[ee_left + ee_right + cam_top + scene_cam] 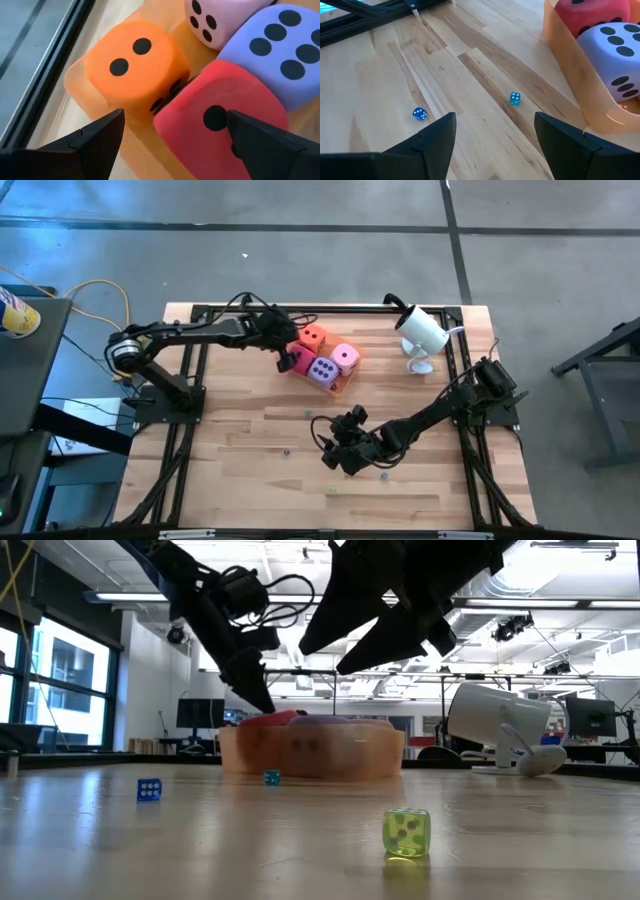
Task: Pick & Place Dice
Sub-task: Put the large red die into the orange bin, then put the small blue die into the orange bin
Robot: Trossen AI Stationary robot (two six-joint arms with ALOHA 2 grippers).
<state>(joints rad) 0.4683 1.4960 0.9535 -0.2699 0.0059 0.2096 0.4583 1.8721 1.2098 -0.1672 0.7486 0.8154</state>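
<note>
Four soft dice sit packed in a translucent orange tray at the far middle of the table: orange, red, light pink and purple. My left gripper hangs open at the tray's left side, slanting down. In its wrist view the fingers stand over the red die and the orange die's near edge, and I see no touch. My right gripper is open above bare table near the front middle, with the tray ahead of it.
Small hard dice lie loose on the wood: a blue one, a teal one and a translucent green one nearer the front. A white lamp-like device stands at the far right. Black frame rails run along the table's edges.
</note>
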